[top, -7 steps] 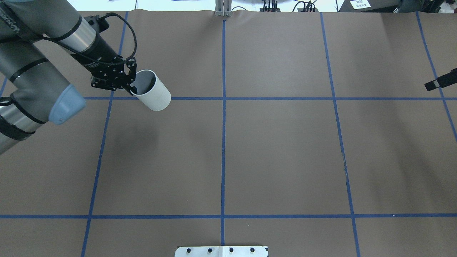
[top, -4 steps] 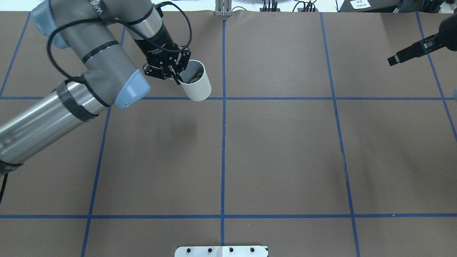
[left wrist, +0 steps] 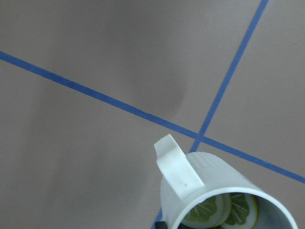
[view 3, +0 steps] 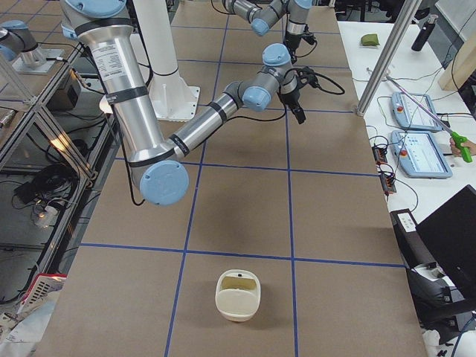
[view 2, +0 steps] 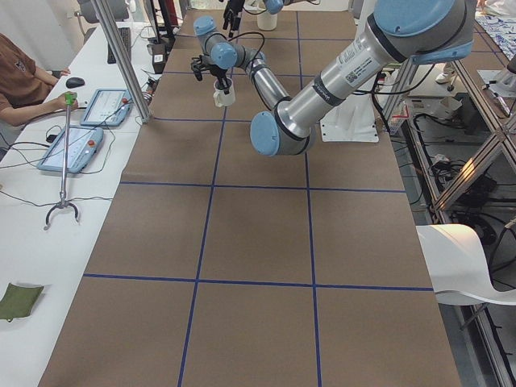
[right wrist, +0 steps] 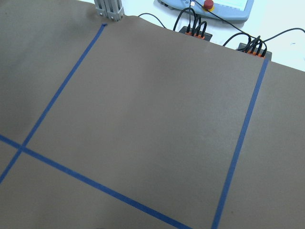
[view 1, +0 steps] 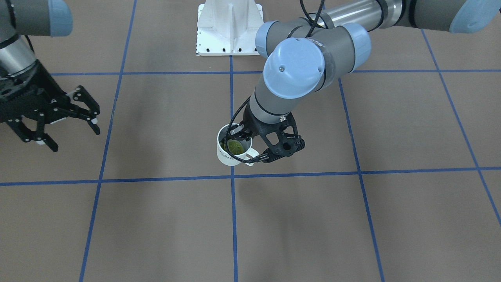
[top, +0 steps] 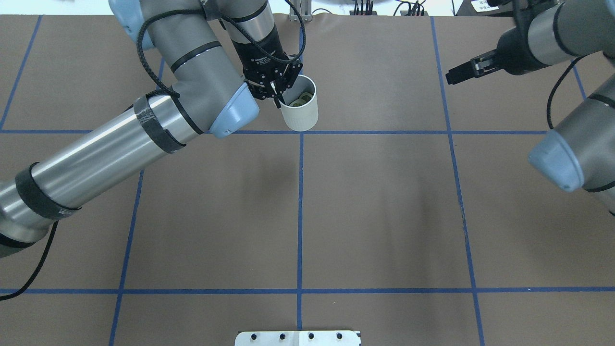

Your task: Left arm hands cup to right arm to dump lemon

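My left gripper (top: 277, 98) is shut on the rim of the white cup (top: 300, 109) and holds it above the table, just beyond the cross tape line near the centre line. The cup is nearly upright with its mouth up. In the front view the cup (view 1: 230, 155) shows black lettering, and the left gripper (view 1: 247, 141) pinches its rim near the handle. Lemon slices (view 1: 235, 147) lie inside it and also show in the left wrist view (left wrist: 221, 212). My right gripper (view 1: 74, 133) is open and empty, well apart from the cup; it also shows at the far right of the overhead view (top: 455, 77).
A cream lidded container (view 3: 238, 295) sits on the table near the robot's right end. The white robot base (view 1: 229, 27) stands at the table's near edge. The operators' bench with tablets (view 2: 85, 129) and cable plugs (right wrist: 195, 28) runs along the far side.
My left arm has swung right with the cup, from the left square to the centre line, and the cup has come more upright. My right gripper has come in leftward from the right edge.
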Robot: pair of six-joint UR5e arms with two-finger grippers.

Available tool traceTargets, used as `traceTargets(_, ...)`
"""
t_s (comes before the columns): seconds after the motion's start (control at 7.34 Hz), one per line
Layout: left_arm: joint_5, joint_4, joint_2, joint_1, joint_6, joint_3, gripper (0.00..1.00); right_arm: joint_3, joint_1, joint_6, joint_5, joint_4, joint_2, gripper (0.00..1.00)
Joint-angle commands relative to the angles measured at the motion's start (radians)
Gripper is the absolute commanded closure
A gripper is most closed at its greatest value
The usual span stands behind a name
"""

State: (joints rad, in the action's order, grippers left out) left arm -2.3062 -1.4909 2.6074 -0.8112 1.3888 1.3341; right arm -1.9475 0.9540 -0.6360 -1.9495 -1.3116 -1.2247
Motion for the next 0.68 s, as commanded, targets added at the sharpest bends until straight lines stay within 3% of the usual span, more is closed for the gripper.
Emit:
traceTargets(0.0,0.039,0.000,0.118,0.013,0.054,-0.145,1.00,-0.065,-0.148,-0.155,0.202,0.000,0.033,0.05)
traceTargets(0.54,0.044,0.004,0.149,0.000,0.056,-0.171,1.00,-0.128,-0.461,-0.275,0.625,0.000,0.050,0.05)
